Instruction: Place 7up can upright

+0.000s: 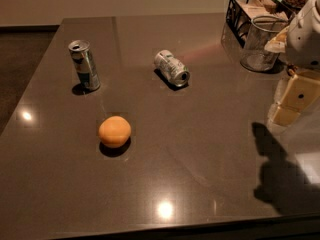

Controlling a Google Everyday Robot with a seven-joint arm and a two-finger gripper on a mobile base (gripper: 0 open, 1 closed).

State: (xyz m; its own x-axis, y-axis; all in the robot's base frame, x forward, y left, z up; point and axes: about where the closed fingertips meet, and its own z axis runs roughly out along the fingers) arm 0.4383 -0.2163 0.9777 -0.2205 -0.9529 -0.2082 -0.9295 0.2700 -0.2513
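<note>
1. The 7up can (171, 68) lies on its side on the table (210, 149), near the middle of the far half; nothing touches it.
2. Its long axis runs on a diagonal, from far-left to near-right; the end at the near-right shows as a round face turned toward the camera; I cannot tell whether that is the top or the base.
3. The gripper (290, 106) hangs at the right edge of the view, over the table's right side, holding nothing; whether it is open or closed I cannot tell.
4. The relation that counts: the 7up can lies well apart from the gripper, to its left and farther back; the bare table lies between them, so the one arm likely has a free reach across.
5. My judgement: the task is not begun; the can is not yet grasped; the grip should probably cross the can's body, square to that diagonal, so that it can be tipped up on end.
6. Other things stand clear of that path: a tall can (84, 65) upright at the far left; an orange (114, 131) nearer the camera; a glass (260, 44) and a basket (245, 9) at the far right, behind the gripper.
</note>
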